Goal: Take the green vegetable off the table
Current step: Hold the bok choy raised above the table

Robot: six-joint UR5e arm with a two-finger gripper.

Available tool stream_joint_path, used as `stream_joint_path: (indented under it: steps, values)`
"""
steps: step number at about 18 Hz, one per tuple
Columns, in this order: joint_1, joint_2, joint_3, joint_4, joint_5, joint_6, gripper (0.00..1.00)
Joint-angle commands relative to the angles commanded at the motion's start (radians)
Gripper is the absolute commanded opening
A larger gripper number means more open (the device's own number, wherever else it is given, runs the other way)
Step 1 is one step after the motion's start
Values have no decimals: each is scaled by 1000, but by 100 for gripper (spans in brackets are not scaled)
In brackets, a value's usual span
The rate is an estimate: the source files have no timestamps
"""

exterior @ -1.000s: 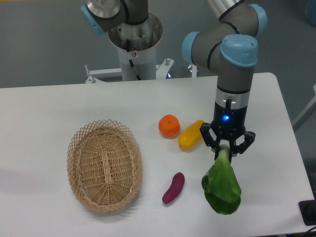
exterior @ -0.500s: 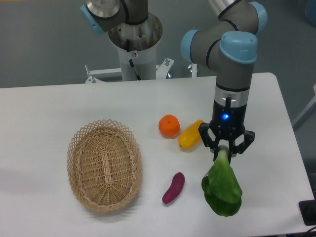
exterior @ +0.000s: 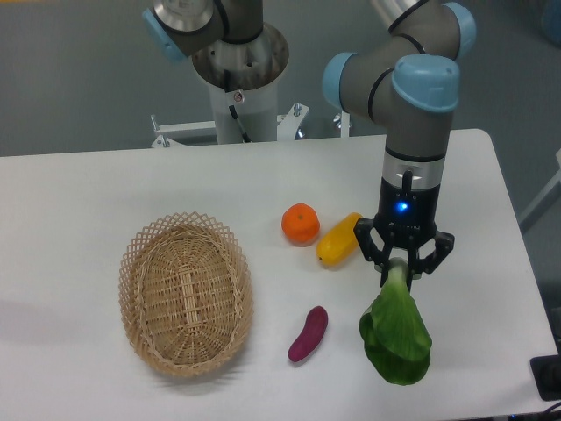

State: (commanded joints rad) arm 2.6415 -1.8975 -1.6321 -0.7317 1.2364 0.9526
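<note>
One tool (exterior: 401, 271) grips one green vegetable (exterior: 396, 333) by its stem.

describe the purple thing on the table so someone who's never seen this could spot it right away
Start at the wicker basket on the white table; just right of it lies the eggplant. It is small and purple, unlike the orange and yellow fruit behind it.

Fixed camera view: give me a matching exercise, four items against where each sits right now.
Things:
1. green vegetable
2. orange
3. eggplant
4. basket

Places:
A. left part of the table
B. just left of the yellow fruit
C. stem between the gripper fingers
D. between basket and green vegetable

Pairs: 1-C, 2-B, 3-D, 4-A
</note>
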Motion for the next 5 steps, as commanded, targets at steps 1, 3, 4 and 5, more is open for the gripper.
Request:
stream_joint_path:
  steps: [1,3,4,5]
  values:
    - [0,0,2,0,0,0,39]
    - [0,0,3,0,0,-2,39]
    - [0,0,2,0,0,0,39]
    - [0,0,3,0,0,0,39]
